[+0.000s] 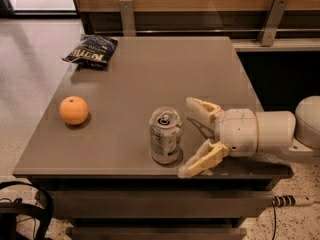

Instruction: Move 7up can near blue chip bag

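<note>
The 7up can (165, 135) stands upright near the front edge of the brown table (150, 79), silver with pale green markings and its pull-tab top showing. The blue chip bag (91, 50) lies at the table's far left corner, well away from the can. My gripper (187, 136) reaches in from the right at can height, open, with its two cream fingers spread just to the right of the can, one behind (202, 108) and one in front (202, 159). It holds nothing and does not touch the can.
An orange (74, 110) sits on the left side of the table, in front of the bag and well left of the can. A wooden wall with metal brackets (127, 15) runs behind the table. A black cable loop (25, 209) lies on the floor at front left.
</note>
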Controlling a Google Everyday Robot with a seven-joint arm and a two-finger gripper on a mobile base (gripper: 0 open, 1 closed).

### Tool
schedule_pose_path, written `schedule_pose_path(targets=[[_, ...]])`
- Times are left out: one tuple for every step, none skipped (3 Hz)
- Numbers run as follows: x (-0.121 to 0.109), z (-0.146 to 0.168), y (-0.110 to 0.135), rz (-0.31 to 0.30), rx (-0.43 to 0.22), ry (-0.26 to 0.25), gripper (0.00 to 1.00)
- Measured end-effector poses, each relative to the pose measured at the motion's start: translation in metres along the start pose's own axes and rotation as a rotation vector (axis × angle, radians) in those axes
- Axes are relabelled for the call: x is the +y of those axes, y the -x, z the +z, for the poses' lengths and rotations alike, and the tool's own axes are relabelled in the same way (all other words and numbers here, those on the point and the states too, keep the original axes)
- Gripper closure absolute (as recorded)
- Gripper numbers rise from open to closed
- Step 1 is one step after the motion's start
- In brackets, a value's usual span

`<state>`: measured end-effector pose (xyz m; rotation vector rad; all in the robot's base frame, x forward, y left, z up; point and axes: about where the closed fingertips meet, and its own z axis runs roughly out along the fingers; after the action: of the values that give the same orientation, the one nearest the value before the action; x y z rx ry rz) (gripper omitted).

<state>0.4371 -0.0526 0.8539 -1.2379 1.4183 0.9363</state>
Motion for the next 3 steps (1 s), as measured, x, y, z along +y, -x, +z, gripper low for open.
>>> schedule_pose_path(targets=[[0.006, 0.01, 0.001, -0.003, -0.016, 0.029, 0.0], [0.014, 0.021, 0.008, -0.013, -0.046, 0.07, 0.01], [0.014, 0.022, 0.008, -0.014, -0.044, 0.07, 0.24]])
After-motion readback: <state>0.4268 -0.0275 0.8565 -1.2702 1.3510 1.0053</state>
